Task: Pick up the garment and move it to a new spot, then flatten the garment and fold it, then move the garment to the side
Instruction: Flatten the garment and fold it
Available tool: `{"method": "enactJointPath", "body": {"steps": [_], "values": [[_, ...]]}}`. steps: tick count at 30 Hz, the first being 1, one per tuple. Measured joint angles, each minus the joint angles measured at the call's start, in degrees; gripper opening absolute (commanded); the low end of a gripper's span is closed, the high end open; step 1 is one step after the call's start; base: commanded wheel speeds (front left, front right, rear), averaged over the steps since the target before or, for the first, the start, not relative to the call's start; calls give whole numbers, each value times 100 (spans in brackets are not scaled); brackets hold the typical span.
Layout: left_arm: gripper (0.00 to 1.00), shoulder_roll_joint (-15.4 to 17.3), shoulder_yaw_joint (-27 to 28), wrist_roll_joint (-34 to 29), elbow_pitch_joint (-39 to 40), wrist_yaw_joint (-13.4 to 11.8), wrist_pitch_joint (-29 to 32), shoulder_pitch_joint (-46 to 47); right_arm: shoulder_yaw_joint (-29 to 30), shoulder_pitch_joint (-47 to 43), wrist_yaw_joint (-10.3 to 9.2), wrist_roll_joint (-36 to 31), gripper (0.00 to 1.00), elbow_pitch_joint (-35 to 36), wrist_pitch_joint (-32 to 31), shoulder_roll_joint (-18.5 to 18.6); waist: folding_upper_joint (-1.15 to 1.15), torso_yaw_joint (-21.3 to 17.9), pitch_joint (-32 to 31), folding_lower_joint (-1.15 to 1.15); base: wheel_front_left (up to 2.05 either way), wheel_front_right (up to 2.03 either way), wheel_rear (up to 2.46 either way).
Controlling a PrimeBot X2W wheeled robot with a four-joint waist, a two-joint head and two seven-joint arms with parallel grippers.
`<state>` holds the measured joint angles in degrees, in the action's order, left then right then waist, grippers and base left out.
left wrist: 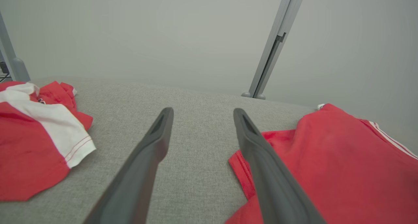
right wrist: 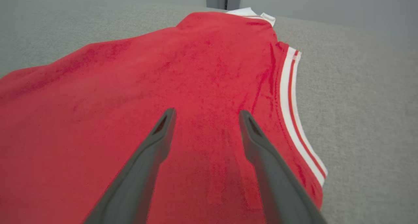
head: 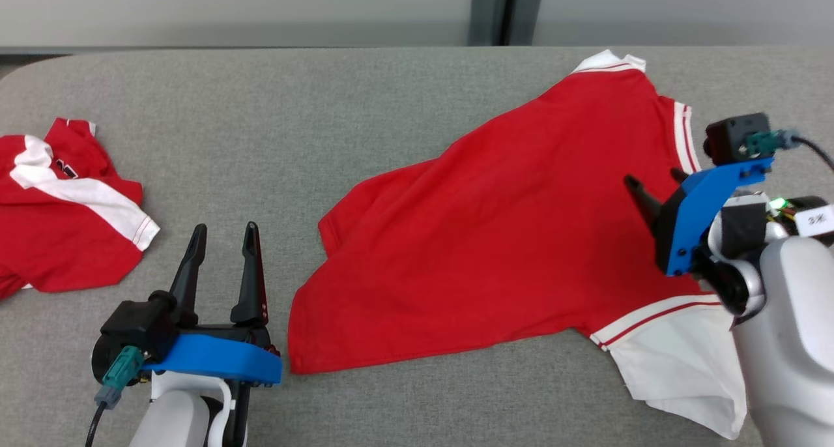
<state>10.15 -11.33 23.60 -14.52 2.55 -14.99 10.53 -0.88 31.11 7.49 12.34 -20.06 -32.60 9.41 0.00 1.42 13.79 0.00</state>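
Matt red cloth garment [head: 508,238]

Grey fabric-covered surface [head: 339,141] with a rounded far-left corner, red garment [head: 508,238] with white-trimmed sleeves spread mostly flat on its right half, crumpled red-and-white shirt [head: 58,232] well apart at the left edge
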Motion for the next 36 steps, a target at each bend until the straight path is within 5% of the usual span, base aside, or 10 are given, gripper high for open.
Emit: {"method": "enactJointPath", "body": {"steps": [12, 20, 21, 22, 36], "values": [[100, -193, -35, -202, 32, 171, -1, 373, 1252, 1092, -1, -648, 100, -1586, 49, 506, 0, 542, 628, 1, 0, 0, 0], [100, -270, 1, -304, 42, 252, -1, 493, 1761, 1344, -2, -910, 100, -2201, 97, 517, 0, 670, 851, 0, 0, 0, 0], [100, -279, 1, -309, 40, 253, -1, 493, 1744, 1370, -9, -832, 59, -2256, 81, 491, 0, 676, 862, 0, 0, 0, 0], [100, -280, 8, -314, 37, 255, -1, 493, 1646, 1384, -12, -770, 0, -2264, 69, 498, 0, 681, 872, 0, 0, 0, 0], [100, -448, 78, -405, 60, 338, -1, 605, 1214, 2186, 0, -688, 0, -1967, 2189, 569, 0, 961, 1038, 0, 0, 0, 0]]}}
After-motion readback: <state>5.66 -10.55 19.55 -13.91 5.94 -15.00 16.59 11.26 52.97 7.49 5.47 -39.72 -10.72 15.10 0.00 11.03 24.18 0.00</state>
